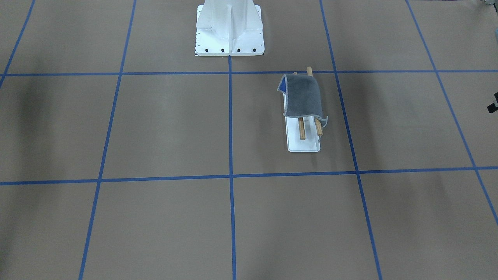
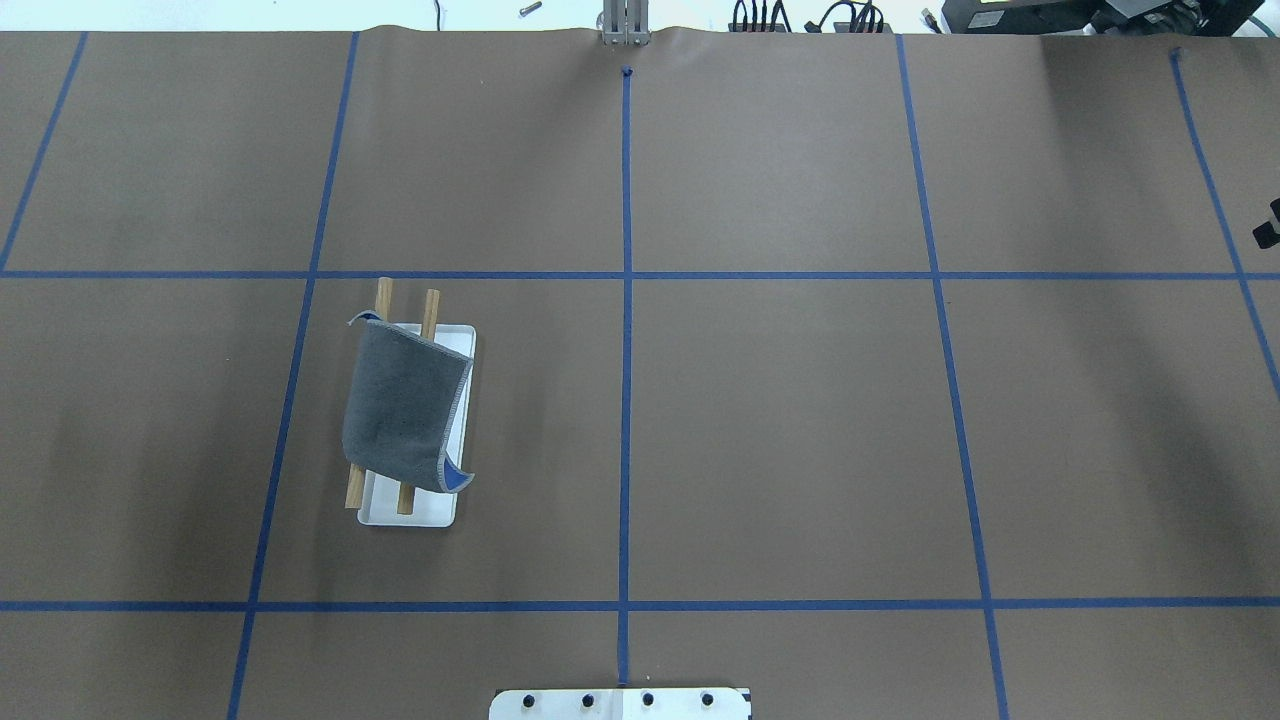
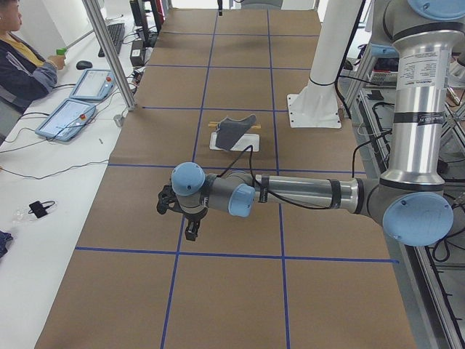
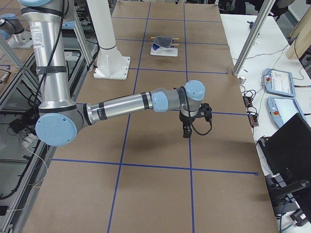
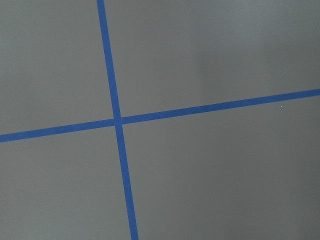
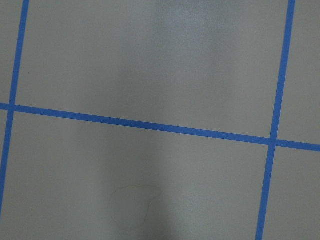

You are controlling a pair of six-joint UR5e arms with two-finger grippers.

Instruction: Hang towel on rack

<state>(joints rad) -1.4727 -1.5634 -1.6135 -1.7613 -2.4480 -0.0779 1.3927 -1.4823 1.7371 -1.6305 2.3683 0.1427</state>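
Grey towel (image 2: pixel 405 405) over wooden-rod rack (image 2: pixel 425 512)

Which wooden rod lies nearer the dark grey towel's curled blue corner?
The light-brown wooden rod nearer the table's central blue tape line; the other rod is farther out.

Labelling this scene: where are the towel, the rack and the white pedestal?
towel (image 2: pixel 405 405), overhead view, middle of its grey top face.
rack (image 2: pixel 432 510), overhead view, bare end of its white base.
pedestal (image 1: pixel 212 39), front-facing view, its bolted base plate.
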